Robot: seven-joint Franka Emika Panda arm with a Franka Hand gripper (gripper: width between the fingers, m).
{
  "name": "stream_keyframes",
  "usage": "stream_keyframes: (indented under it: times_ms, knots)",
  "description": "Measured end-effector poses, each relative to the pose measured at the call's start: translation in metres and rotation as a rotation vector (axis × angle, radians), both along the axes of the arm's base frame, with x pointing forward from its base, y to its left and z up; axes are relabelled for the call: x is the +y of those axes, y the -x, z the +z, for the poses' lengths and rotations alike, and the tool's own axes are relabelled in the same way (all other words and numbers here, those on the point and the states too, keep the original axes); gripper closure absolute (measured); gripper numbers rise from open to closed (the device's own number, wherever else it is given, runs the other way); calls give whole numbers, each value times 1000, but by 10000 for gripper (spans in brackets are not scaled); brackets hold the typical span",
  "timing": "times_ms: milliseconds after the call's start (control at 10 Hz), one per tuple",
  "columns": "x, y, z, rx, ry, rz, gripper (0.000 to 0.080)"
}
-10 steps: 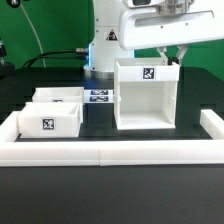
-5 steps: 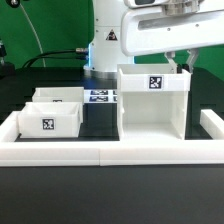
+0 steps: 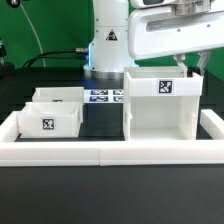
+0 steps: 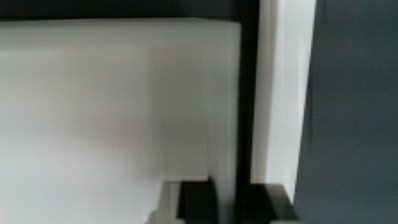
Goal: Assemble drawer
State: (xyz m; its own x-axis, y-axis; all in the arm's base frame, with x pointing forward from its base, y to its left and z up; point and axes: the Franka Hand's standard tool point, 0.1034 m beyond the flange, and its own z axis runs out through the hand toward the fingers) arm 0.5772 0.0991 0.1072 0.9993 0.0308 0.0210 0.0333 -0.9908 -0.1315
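Black table (image 3: 100, 125), mid-assembly.
Pinched by the end effector (image 3: 189, 66) at its upper right wall, the box housing (image 3: 160, 110); well apart, toward the exterior view's left, two trays (image 3: 48, 120).

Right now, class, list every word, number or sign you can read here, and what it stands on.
No words or numbers can be read.
Housing: square black-and-white tag, pattern only.
Front tray: the same kind of tag.
Marker board: tags, no text.
Robot arm: small dark mark, too blurred to read.

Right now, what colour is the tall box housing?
White housing, black-and-white tag; the exterior view shows it best.
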Motion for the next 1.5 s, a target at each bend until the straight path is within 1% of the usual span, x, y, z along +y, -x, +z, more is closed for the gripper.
stream_keyframes:
  times_ms: [200, 600, 1200, 1400, 1500]
  knots:
    - [1, -3, 0, -11, 0, 40, 758]
    - [1, -4, 1, -7, -1, 7, 758]
    - [4, -4, 1, 38, -11, -341, 758]
    - [2, -5, 1, 49, -11, -427, 758]
    - [1, -6, 0, 59, -13, -518, 758]
